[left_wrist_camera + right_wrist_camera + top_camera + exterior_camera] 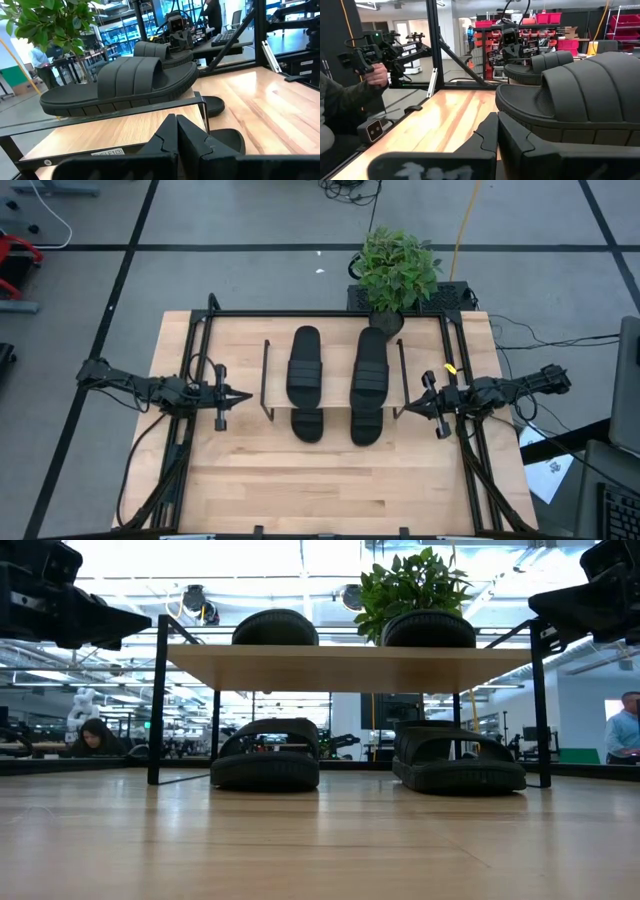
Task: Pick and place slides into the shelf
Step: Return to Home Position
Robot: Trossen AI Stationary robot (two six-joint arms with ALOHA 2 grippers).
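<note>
The shelf point(335, 383) stands mid-table, a light board on a thin black wire frame point(155, 700). Two black slides point(303, 365) point(369, 370) lie side by side on its board, soles down. Two more slides stand on the table under the board point(265, 755) point(458, 760), and their near ends stick out in the high view point(307, 425) point(366, 427). My left gripper point(245, 395) is shut and empty, just left of the shelf. My right gripper point(400, 410) is shut and empty, just right of the shelf. Both point at the shelf, level with its board point(176, 125) point(496, 122).
A potted plant point(397, 270) stands at the table's far edge behind the shelf. Black rails point(200, 330) run along the table's left, right and far sides. Bare wooden tabletop point(330, 490) lies near the front edge. A person's hand with a device point(372, 75) shows beyond the table.
</note>
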